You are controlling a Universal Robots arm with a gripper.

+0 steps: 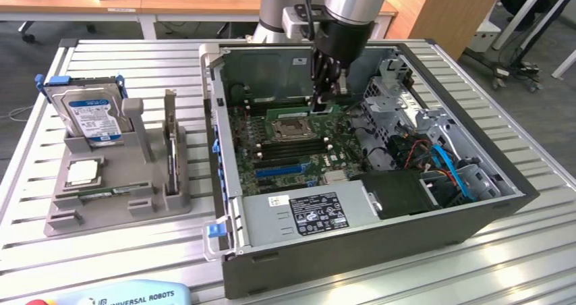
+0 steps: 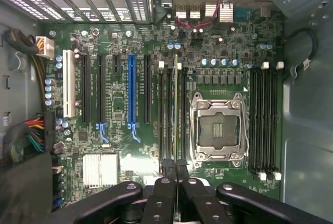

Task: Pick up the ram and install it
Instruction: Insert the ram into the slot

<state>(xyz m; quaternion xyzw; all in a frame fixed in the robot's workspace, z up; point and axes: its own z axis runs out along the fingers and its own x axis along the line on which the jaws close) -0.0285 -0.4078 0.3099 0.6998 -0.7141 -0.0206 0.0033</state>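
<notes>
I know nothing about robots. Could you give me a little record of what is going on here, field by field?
Gripper: shut on the ram, inside the case
Ram: on edge over the board, beside the socket; seated or not, cannot tell
Socket: no chip in it
Rack: outside the case, holds the drive and the chip

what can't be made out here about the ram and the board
- Whether the ram is fully seated: the wrist view sees it edge-on from above, and in the exterior view the gripper covers its middle.
- The ram's chips and label: edge-on in the wrist view, too small in the exterior view.
- Part of the motherboard: hidden behind the fingers, wrist view.
- Print on the power supply label: too small, exterior view.
</notes>
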